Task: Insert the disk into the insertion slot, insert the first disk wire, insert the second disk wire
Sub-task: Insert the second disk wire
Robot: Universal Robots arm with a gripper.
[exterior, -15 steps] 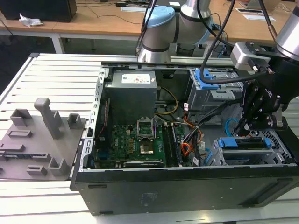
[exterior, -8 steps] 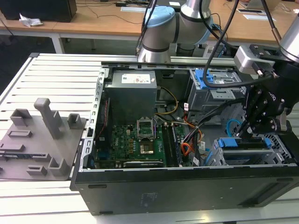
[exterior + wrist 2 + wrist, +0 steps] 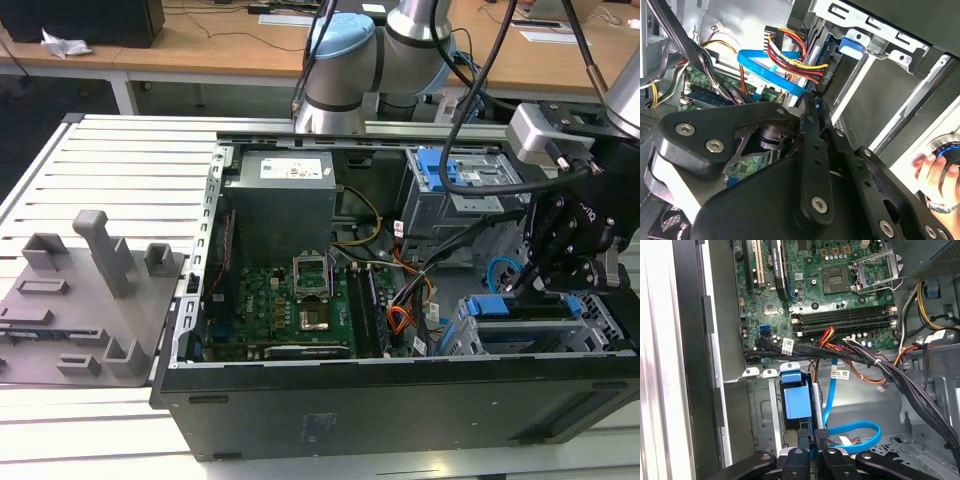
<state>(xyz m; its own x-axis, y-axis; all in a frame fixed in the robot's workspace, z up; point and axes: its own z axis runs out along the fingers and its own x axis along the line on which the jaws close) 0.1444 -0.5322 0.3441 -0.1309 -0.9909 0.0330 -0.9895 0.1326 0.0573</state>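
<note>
Slatted white bench carrying an opened computer case, with wooden desks behind. Near the case's front corner sits the cage, the insertion slot, and the disk in its blue carrier already lies in it, directly under the gripper. In the first wrist view the carrier's blue tab stands just ahead of the fingertips, and a flat blue data wire loops beside them; in the second wrist view a bundle of red, yellow and black power leads ends in a plug just beyond the fingers. The fingers look drawn close together, seemingly pinched on a dark plug at the end of the blue wire, though the contact itself is hard to make out. As a judgement: the wire is light and limp and will flop if held by the ribbon, so the stiff plug body is the place to grip; its small connector is fragile and tolerates little misalignment. A hand rests on a knob outside the case.
</note>
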